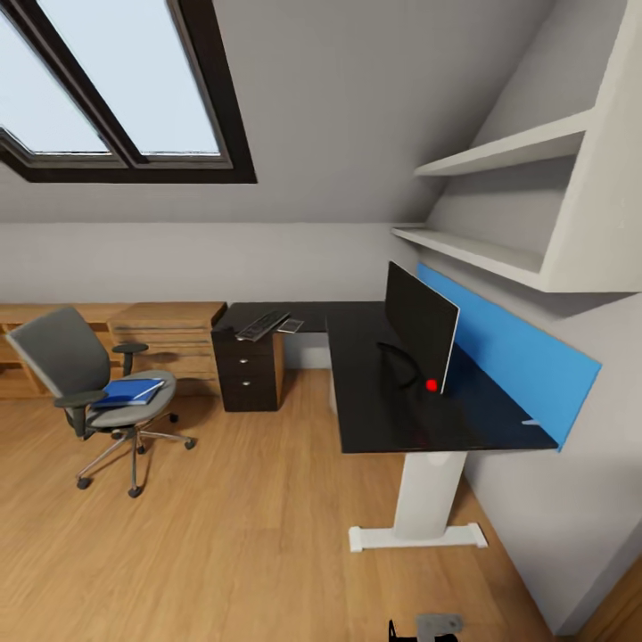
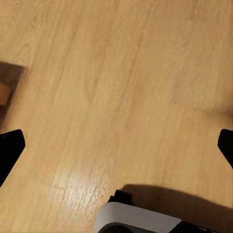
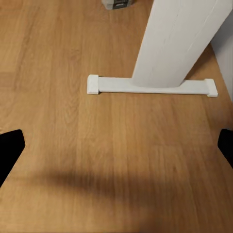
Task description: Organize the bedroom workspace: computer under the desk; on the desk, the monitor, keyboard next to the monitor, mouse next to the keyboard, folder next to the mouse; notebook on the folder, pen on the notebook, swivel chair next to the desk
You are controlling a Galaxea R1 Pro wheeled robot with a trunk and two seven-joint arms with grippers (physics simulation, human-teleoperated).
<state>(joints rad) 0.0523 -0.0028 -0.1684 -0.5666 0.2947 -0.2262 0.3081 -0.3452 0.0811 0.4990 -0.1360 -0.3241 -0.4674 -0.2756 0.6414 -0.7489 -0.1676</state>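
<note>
The swivel chair (image 1: 94, 388) stands on the wooden floor (image 1: 223, 535), well apart from the desk (image 1: 383, 401), and carries the folder (image 1: 130, 392) flat on its grey seat; the folder is bright blue with a pale edge. The desk's black L-shaped surface runs along the wall under a blue wall panel (image 1: 517, 357) and two white shelves (image 1: 508, 152). The monitor (image 1: 419, 325), a thin black screen on a curved stand, stands upright near the surface's back edge, a small red dot at its lower corner. The keyboard (image 1: 261, 325) lies at the surface's far left end, above the black drawer unit (image 1: 248, 370), with a small dark flat thing just beside it that I cannot identify. A light wooden dresser (image 1: 169, 343) sits behind the chair, beneath a skylight (image 1: 116, 80). The desk's white leg (image 3: 179, 43) rests on a flat white foot on the floor. The left gripper (image 2: 116, 145) and the right gripper (image 3: 116, 145) both show dark fingertips at opposite edges of their wrist views, jaws spread wide over bare floor, holding nothing.
</note>
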